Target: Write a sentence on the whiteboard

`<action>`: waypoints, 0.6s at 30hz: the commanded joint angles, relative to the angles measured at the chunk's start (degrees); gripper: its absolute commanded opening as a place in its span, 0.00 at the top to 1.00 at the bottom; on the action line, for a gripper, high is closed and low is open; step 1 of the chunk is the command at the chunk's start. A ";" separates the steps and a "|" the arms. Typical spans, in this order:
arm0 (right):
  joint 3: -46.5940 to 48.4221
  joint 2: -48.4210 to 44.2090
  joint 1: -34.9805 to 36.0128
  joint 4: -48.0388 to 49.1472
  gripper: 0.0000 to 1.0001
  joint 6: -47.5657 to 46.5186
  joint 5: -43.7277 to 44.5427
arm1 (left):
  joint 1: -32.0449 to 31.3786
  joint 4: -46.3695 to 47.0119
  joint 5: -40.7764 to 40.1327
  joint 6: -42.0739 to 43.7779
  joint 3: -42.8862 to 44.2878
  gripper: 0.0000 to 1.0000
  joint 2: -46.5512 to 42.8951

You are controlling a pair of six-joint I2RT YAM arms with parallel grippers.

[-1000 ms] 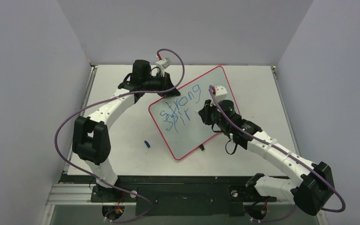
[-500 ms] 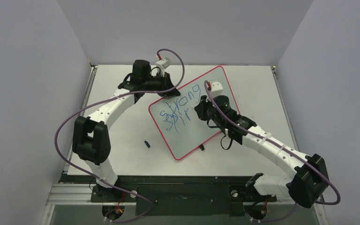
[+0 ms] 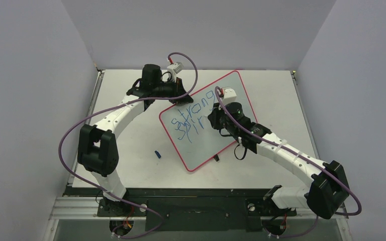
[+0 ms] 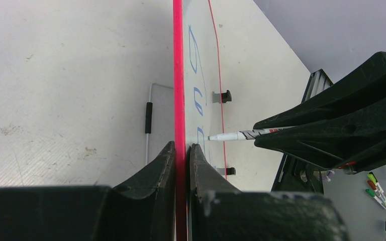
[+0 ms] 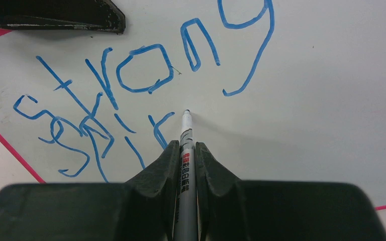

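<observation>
Tabletop [image 3: 281,100] with the whiteboard [image 3: 203,145] slanted across its middle, both arms on it.
Left arm reaches far forward, then bends right, its tool [image 4: 182,148] clamped on the board's far red rim. Right arm stretches diagonally over the board's near right edge, wrist pitched down, its tool [image 5: 183,148] pinching a marker [image 5: 185,131]. The tip sits at the surface just right of "spir", under "strong", the sentence [image 5: 130,80] in blue.

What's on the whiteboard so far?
The whiteboard carries blue letters: "strong", and under it "spir". The marker in the right gripper points just right of the r. The part beneath the right arm is hidden.
</observation>
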 commanded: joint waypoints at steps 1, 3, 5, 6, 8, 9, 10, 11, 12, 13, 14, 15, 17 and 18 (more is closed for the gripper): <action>1.19 0.70 0.36 2.06 1.00 -0.21 1.70 | -0.55 3.16 0.22 3.98 -0.58 1.00 -2.64; 0.71 0.53 0.38 1.63 1.00 -0.25 1.96 | -0.57 3.16 0.24 3.98 -0.58 1.00 -2.73; -0.12 0.11 0.37 1.30 1.00 -0.17 2.34 | -0.59 3.18 0.22 3.98 -0.57 1.00 -2.76; -0.72 -0.04 0.38 1.25 1.00 -0.14 2.43 | -0.58 3.17 0.20 3.98 -0.58 1.00 -2.83; -1.69 -0.56 0.44 1.08 1.00 0.10 2.56 | -0.54 3.16 0.23 3.98 -0.58 1.00 -2.82; -2.04 -1.08 0.51 0.96 1.00 0.25 2.74 | -0.53 3.16 0.26 4.01 -0.58 1.00 -2.86; -2.89 -1.30 0.62 0.95 1.00 0.37 2.85 | -0.52 3.16 0.22 4.00 -0.58 1.00 -2.88; -3.25 -1.77 0.65 0.88 1.00 0.53 3.08 | -0.54 3.20 0.26 3.99 -0.58 1.00 -2.88; -4.01 -1.95 0.81 0.82 1.00 0.60 3.15 | -0.58 3.22 0.26 3.99 -0.58 1.00 -2.95; -4.34 -2.26 0.88 0.67 1.00 0.66 3.37 | -0.56 3.17 0.22 3.98 -0.58 1.00 -2.96; -4.85 -2.41 0.95 0.59 1.00 0.67 3.43 | -0.58 3.16 0.20 3.98 -0.58 1.00 -3.04; -5.11 -2.75 0.95 0.28 1.00 0.80 3.64 | -0.60 3.16 0.19 3.98 -0.58 1.00 -3.01; -5.76 -3.21 1.02 -0.02 1.00 0.95 3.78 | -0.61 3.16 0.24 3.98 -0.58 1.00 -3.05; -6.26 -3.50 1.07 -0.11 1.00 1.03 3.76 | -0.61 3.20 0.22 4.03 -0.58 1.00 -3.08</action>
